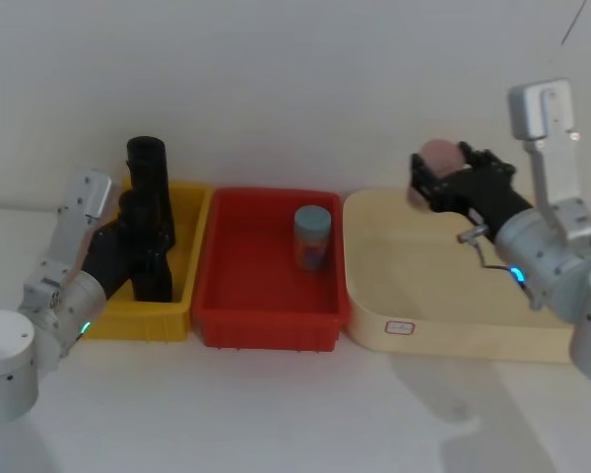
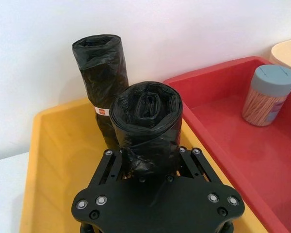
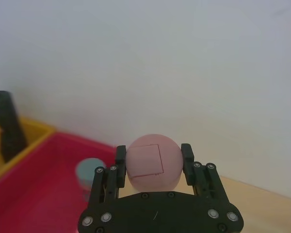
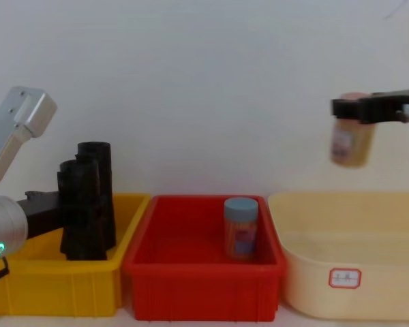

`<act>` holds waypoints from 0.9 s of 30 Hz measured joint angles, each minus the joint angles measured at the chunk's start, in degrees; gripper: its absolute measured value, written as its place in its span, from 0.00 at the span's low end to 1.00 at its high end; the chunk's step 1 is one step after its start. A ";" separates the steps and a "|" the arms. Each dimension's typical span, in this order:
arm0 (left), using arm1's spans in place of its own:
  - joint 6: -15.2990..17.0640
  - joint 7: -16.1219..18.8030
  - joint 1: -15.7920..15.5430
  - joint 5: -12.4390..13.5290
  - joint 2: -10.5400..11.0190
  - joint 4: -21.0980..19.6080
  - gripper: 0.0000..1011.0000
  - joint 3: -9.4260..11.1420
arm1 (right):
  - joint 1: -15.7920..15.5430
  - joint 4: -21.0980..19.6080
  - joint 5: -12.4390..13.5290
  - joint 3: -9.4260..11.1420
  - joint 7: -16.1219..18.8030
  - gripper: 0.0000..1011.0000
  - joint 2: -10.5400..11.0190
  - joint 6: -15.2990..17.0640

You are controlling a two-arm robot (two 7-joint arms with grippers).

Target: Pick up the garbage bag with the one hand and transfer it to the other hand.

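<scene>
Two garbage bag rolls stand upright in the yellow bin [image 1: 143, 320]. My left gripper [image 1: 141, 246] [image 2: 150, 155], on the green-lit arm, is shut on the nearer garbage bag [image 2: 145, 114] [image 4: 73, 204] [image 1: 150, 266], gripping it low on its sides. The other roll [image 2: 99, 63] [image 4: 97, 170] [image 1: 146, 163] stands just behind it, wearing a white label band. On the blue-lit arm, my right gripper [image 1: 438, 179] [image 3: 153, 155] [image 4: 354, 109] hangs above the cream tub [image 1: 443, 340], shut on a pink-lidded jar [image 1: 441, 155] [image 3: 153, 165] [image 4: 351, 146].
A red bin [image 1: 266, 325] [image 4: 198, 276] sits between the yellow bin and the cream tub. A blue-lidded jar [image 1: 312, 236] [image 2: 267, 94] [image 4: 240, 228] stands upright in it. A white wall runs close behind all three containers.
</scene>
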 joint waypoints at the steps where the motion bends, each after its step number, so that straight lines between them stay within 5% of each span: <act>1: 0.00 0.00 0.00 0.00 0.00 0.00 0.37 0.00 | -0.46 -0.32 -0.15 0.78 -0.57 0.64 0.20 0.20; 10: 0.00 0.00 0.00 0.00 0.00 0.00 0.37 0.00 | -2.41 -0.23 -0.44 3.60 -2.52 0.64 0.84 2.49; 20: 0.00 0.00 0.00 0.00 0.00 0.00 0.37 0.00 | -3.00 3.51 0.22 4.33 -1.81 0.64 0.51 4.46; 27: 0.00 0.00 0.00 0.00 0.00 0.00 0.37 0.00 | -3.03 5.51 0.60 4.44 -1.09 0.81 0.12 4.93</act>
